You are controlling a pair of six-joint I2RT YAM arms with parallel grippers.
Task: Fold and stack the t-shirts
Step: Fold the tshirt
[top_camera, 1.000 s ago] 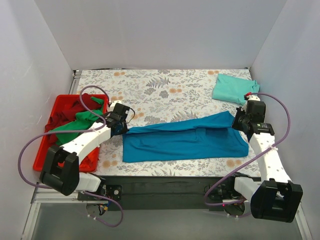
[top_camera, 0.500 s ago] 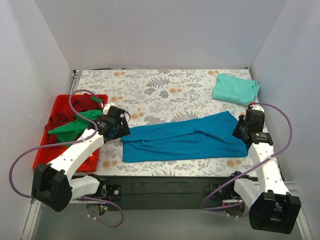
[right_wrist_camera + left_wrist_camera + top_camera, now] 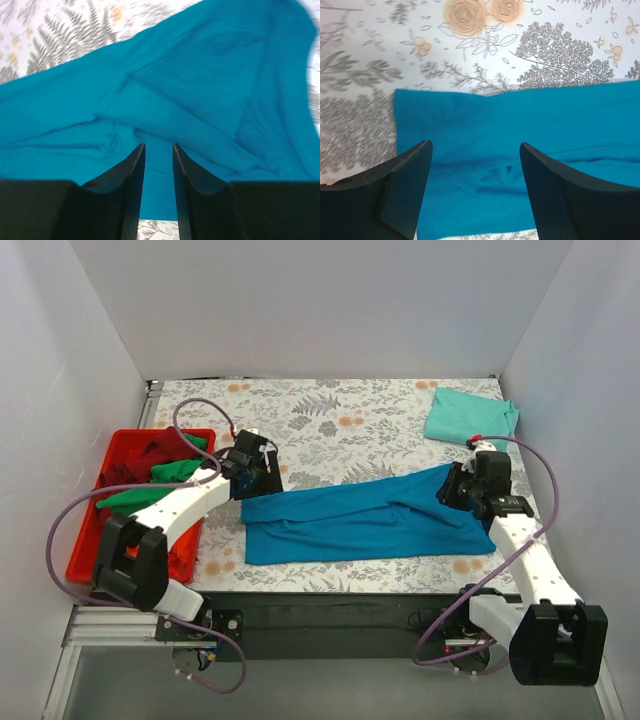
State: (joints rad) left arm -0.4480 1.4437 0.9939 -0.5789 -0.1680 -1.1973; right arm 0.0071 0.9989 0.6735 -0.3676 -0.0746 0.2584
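Left gripper (image 3: pixel 475 147) and right gripper (image 3: pixel 158 146) are sliding inward over the blue t-shirt (image 3: pixel 360 520). Left is gaping wide, right barely parted, both empty.

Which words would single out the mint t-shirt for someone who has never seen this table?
On the floral-patterned table, look at the far right corner. There lies the pale mint green cloth t-shirt, a small compact bundle. The deep blue cloth t-shirt is spread long across the near middle, and bright green cloth sits heaped in the red plastic tray at left.
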